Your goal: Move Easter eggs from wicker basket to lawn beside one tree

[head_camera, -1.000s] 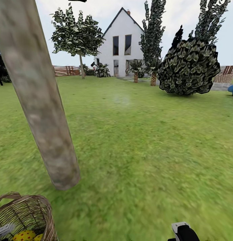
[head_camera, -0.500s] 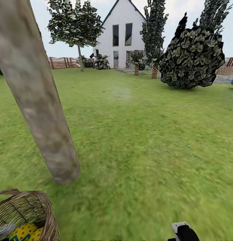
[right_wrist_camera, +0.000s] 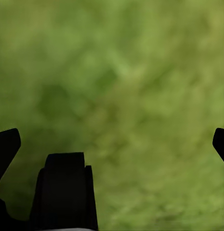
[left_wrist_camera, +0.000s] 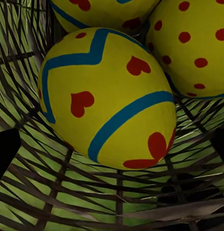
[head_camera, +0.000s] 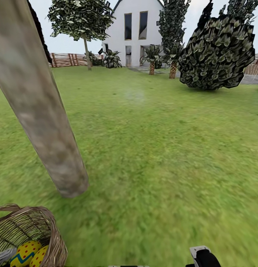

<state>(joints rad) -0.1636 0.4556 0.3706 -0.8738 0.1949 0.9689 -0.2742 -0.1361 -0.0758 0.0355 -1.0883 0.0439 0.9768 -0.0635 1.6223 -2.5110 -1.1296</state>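
The wicker basket stands on the lawn at the foot of a thick grey-brown tree trunk. Yellow Easter eggs lie in it: a red-dotted one and another beside it. The left wrist view looks into the basket at an egg with blue zigzag and red hearts, a dotted egg and a third egg. My left gripper hangs open over the hearts egg, fingertips wide apart. My right gripper is open above bare grass.
A white house stands far back with a brown slatted fence to its sides. A dark leafy bush, slim cypresses and a small leafy tree line the far lawn. Part of my right arm shows low in the head view.
The whole head view has shifted as the camera tilted down, so the basket and its eggs show more fully. Nothing on the lawn has moved.
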